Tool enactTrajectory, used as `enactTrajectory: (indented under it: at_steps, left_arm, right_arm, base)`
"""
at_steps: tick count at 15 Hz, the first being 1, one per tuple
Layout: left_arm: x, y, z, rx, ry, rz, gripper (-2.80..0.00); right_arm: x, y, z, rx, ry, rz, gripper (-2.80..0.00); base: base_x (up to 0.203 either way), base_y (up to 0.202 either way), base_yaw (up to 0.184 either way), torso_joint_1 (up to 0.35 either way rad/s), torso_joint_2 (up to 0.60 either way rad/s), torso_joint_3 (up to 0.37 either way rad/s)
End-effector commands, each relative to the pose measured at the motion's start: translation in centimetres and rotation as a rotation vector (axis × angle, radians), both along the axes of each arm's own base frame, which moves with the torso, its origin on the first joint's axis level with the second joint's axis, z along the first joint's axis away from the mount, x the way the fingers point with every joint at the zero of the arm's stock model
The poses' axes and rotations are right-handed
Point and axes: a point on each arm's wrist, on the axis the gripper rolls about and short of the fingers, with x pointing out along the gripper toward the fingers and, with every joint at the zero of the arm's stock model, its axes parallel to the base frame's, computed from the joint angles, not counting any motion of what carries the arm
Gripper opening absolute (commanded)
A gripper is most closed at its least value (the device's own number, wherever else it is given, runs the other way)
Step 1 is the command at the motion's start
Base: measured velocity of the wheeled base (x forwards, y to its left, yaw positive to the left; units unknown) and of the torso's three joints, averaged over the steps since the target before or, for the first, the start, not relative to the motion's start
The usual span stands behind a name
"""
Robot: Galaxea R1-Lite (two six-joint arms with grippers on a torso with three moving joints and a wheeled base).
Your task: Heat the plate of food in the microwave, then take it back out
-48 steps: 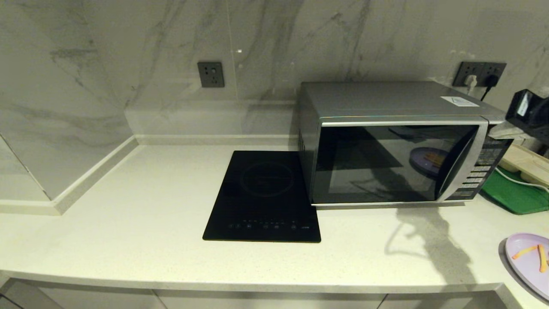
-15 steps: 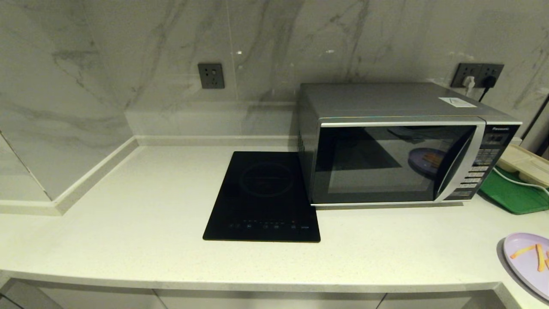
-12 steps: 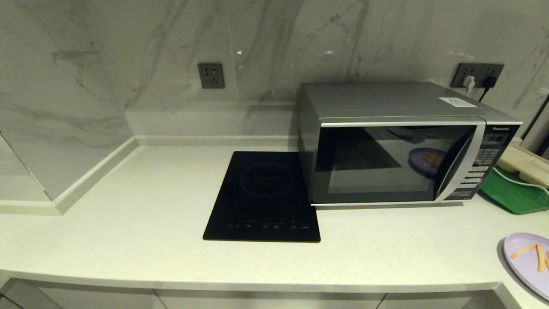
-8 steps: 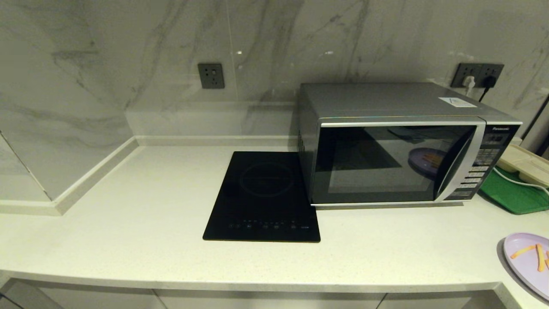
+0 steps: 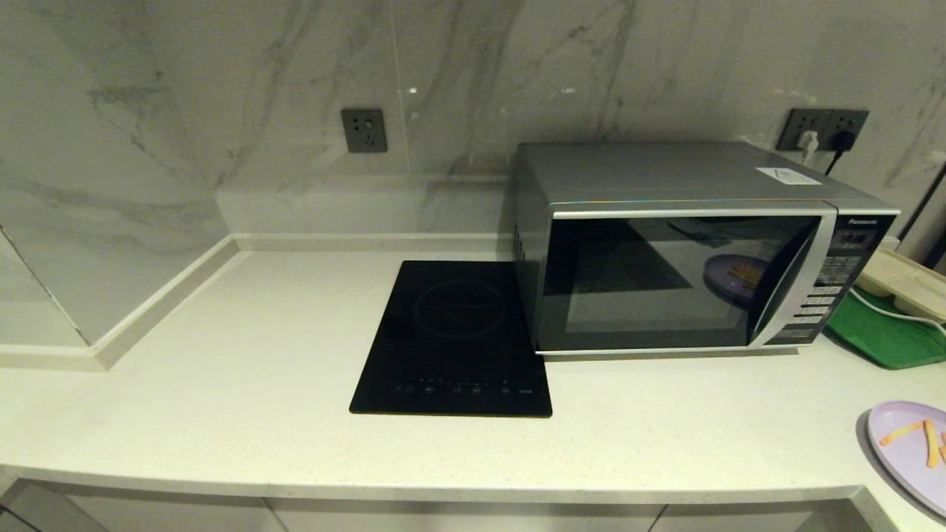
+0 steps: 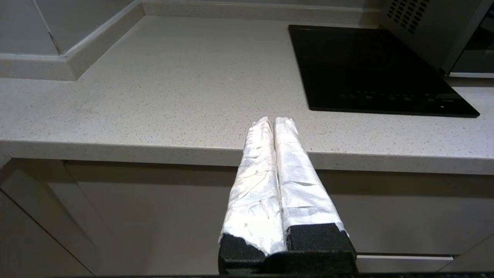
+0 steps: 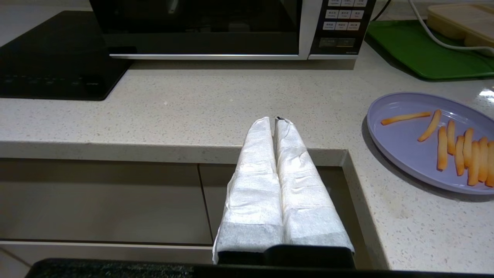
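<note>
The silver microwave [image 5: 687,251] stands on the counter at the right with its dark glass door closed; its button panel [image 7: 343,19] shows in the right wrist view. The pale lilac plate of food [image 5: 913,451], with orange-yellow fry sticks on it [image 7: 428,146], lies on the counter at the front right edge. My right gripper [image 7: 273,120] is shut and empty, held low in front of the counter edge, left of the plate. My left gripper [image 6: 273,120] is also shut and empty, parked in front of the counter's front edge, to the left of the hob. Neither gripper shows in the head view.
A flat black induction hob [image 5: 454,340] is set into the counter left of the microwave. A green tray [image 5: 883,332] with a beige box [image 5: 905,284] and a white cable sits right of the microwave. Marble wall with sockets [image 5: 363,129] behind; cabinet fronts [image 6: 115,208] below.
The right arm, which was at the microwave's right end about three seconds ago, has left the head view. Over the last second nothing has visibly moved.
</note>
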Motion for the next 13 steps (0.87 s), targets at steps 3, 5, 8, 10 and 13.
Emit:
enactTrajectory:
  at_steps: [3,5,8,10,13]
  left_arm:
    - [0.00,0.00,0.00,-0.001,0.000,0.000,-2.80]
    - [0.00,0.00,-0.01,-0.001,0.000,0.000,-2.80]
    - [0.00,0.00,-0.01,-0.001,0.001,0.000,-2.80]
    - [0.00,0.00,0.00,-0.001,0.000,0.000,-2.80]
    - [0.00,0.00,-0.01,-0.001,0.001,0.000,-2.80]
  right_arm:
    - [0.02,0.00,0.01,0.005,0.000,-0.001,-2.80]
    - [0.01,0.00,0.01,0.005,0.001,-0.001,-2.80]
    - [-0.01,-0.01,0.00,0.009,0.007,-0.006,-2.80]
    - [-0.06,-0.01,-0.02,0.007,0.019,-0.007,-2.80]
    - [-0.14,0.00,-0.05,-0.006,0.038,-0.001,-2.80]
  base:
    - [0.000,0.000,0.000,0.000,0.00,0.000]
    - [0.000,0.000,0.000,0.000,0.00,0.000]
    - [0.000,0.000,0.000,0.000,0.00,0.000]
    - [0.000,0.000,0.000,0.000,0.00,0.000]
    - [0.000,0.000,0.000,0.000,0.00,0.000]
